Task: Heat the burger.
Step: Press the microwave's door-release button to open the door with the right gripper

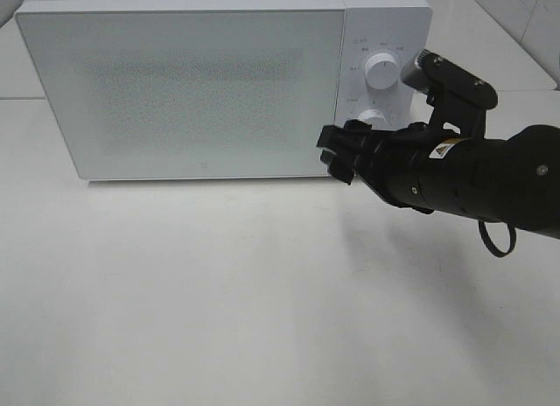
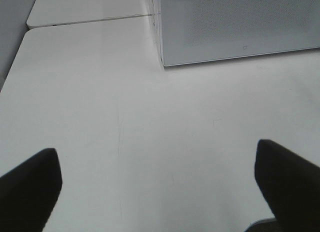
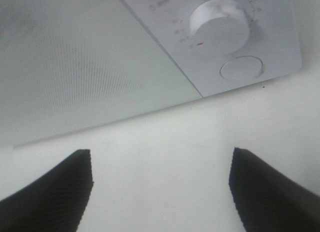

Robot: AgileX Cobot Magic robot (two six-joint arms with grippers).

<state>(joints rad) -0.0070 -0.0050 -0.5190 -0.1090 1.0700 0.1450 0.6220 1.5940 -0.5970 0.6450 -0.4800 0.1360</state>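
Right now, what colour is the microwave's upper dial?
White; the dial shows best in the exterior high view.

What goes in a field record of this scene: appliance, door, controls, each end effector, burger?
appliance: white microwave on white table
door: shut
controls: upper dial, lower dial, right side
right end effector: open, empty, near the lower dial
left end effector: open, empty, above the table
burger: not in view

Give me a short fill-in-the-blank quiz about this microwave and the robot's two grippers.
1. The microwave door is ____.
2. Its control panel carries ____ round knobs.
3. The left gripper and the right gripper are both empty, with jaws ____.
Missing words: closed; two; open.
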